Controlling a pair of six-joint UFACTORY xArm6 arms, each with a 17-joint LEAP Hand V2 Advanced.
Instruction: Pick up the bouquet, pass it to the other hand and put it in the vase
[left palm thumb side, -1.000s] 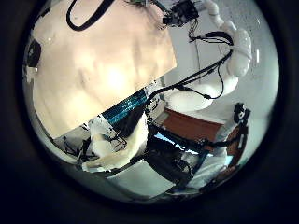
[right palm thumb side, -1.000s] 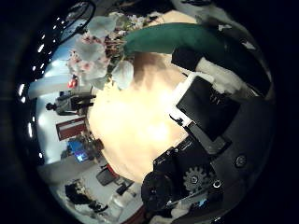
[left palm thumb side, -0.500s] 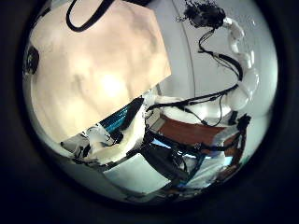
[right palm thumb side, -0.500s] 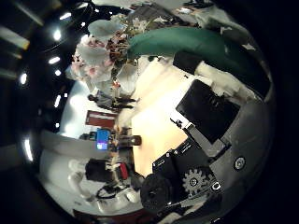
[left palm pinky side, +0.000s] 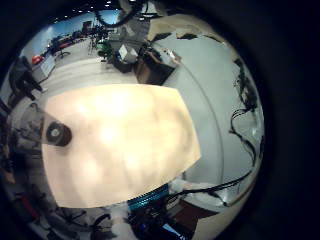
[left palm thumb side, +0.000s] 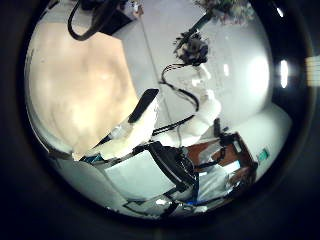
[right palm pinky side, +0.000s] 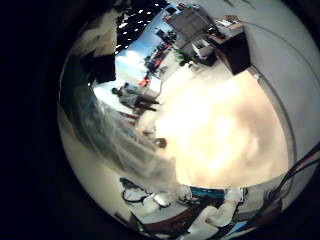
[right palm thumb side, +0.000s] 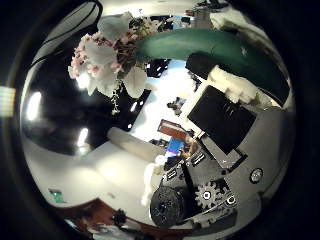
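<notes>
1. Plainly, in the right thumb side palm view, the bouquet fills the upper left of the frame, pale pink and white blooms with a green wrapped stem running toward the upper right.
2. The right hand has its black and white fingers curled against that stem, gripping it.
3. The table shows as a pale tan surface at the centre of the left little finger side view, with a small dark vase at its left edge.
4. The left hand shows only a pale finger reaching out straight; it holds nothing.
</notes>
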